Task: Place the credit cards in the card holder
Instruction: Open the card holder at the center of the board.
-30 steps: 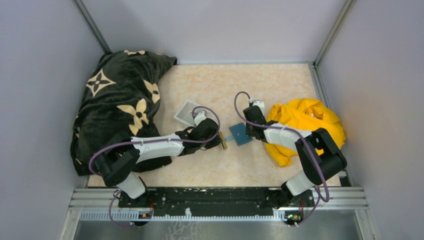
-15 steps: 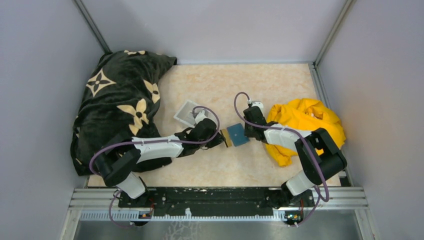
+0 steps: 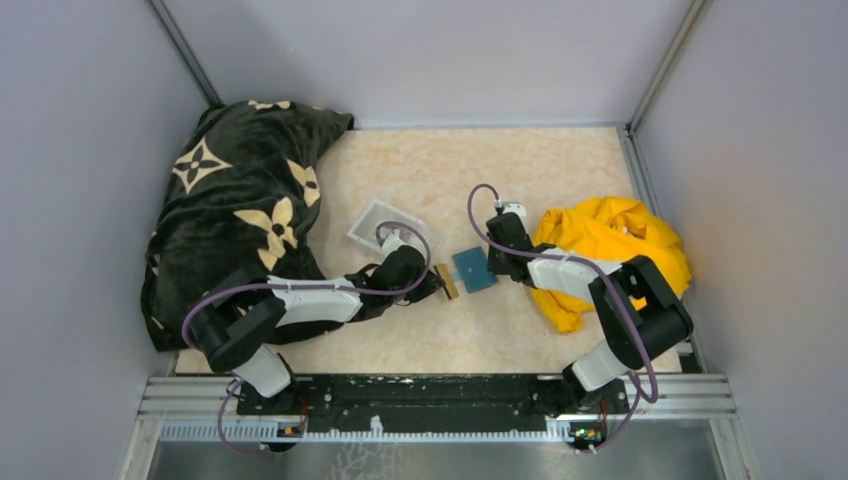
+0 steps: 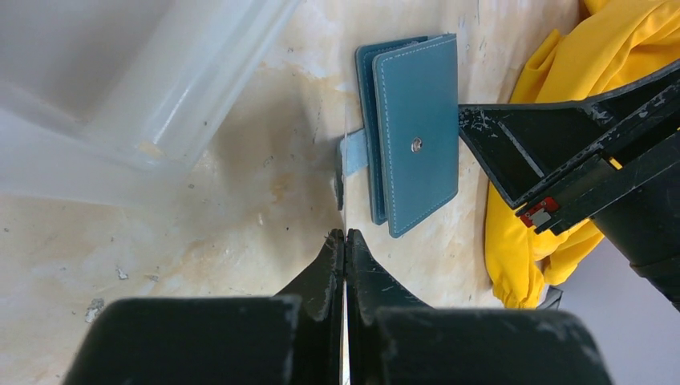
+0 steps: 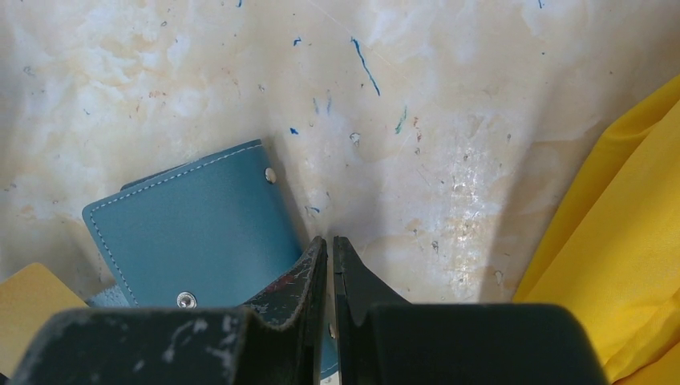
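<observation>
The teal card holder lies closed on the table's middle, its snap stud facing up. My right gripper is shut on its right edge, a strip of teal showing between the jaws. My left gripper is shut on a yellow-tan credit card, just left of the holder and apart from it. The left wrist view shows that card edge-on as a thin line. Its corner appears in the right wrist view.
A clear-white plastic tray sits behind my left gripper. A black blanket with tan flower marks covers the left side. A crumpled yellow cloth lies under my right arm. Grey walls close in the table.
My left gripper carried the card right against the holder's left edge, then drew back a little to the left. The right gripper and holder shifted slightly left.
</observation>
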Robot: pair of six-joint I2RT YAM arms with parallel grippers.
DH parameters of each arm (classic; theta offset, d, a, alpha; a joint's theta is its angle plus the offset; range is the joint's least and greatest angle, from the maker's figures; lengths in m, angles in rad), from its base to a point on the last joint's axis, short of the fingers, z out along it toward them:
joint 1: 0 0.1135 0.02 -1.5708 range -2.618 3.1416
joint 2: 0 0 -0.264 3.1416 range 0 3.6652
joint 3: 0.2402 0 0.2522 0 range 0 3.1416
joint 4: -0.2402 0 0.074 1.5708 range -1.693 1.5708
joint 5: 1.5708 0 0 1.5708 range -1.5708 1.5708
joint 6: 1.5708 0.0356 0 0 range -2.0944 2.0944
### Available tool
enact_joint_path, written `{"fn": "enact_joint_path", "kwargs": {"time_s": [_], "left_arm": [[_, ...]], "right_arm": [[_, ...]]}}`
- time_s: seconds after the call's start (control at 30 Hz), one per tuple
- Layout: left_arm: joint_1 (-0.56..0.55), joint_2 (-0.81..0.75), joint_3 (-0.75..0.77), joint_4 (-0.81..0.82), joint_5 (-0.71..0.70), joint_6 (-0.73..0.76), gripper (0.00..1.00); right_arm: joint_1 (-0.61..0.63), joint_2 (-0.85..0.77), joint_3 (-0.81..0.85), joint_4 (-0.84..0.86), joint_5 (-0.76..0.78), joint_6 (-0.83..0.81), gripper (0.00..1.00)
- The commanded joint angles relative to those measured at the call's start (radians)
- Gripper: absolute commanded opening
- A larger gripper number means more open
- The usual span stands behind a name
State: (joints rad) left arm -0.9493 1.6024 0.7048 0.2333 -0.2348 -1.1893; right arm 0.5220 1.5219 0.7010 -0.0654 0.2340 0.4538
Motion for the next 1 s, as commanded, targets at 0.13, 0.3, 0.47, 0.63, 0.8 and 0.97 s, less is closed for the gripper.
{"fn": "enact_joint_path", "kwargs": {"time_s": [0.13,0.3,0.47,0.63,0.8,0.97], "left_arm": [[0.028,-0.023,-0.080,0.212,0.029,-0.039,0.00],[0.035,-0.027,-0.094,0.231,0.037,-0.032,0.00],[0.043,-0.029,-0.112,0.274,0.054,-0.032,0.00],[0.049,-0.026,-0.120,0.289,0.067,-0.031,0.00],[0.052,-0.021,-0.129,0.305,0.080,-0.035,0.00],[0.051,-0.014,-0.148,0.308,0.091,-0.066,0.00]], "right_arm": [[0.013,0.023,0.000,0.025,-0.013,0.017,0.08],[0.028,0.039,0.010,0.023,-0.012,0.021,0.08],[0.047,0.057,0.027,0.018,-0.008,0.026,0.08],[0.057,0.064,0.037,0.011,-0.001,0.029,0.08],[0.061,0.067,0.037,0.009,0.003,0.030,0.08],[0.062,0.069,0.037,0.007,0.004,0.032,0.08]]}}
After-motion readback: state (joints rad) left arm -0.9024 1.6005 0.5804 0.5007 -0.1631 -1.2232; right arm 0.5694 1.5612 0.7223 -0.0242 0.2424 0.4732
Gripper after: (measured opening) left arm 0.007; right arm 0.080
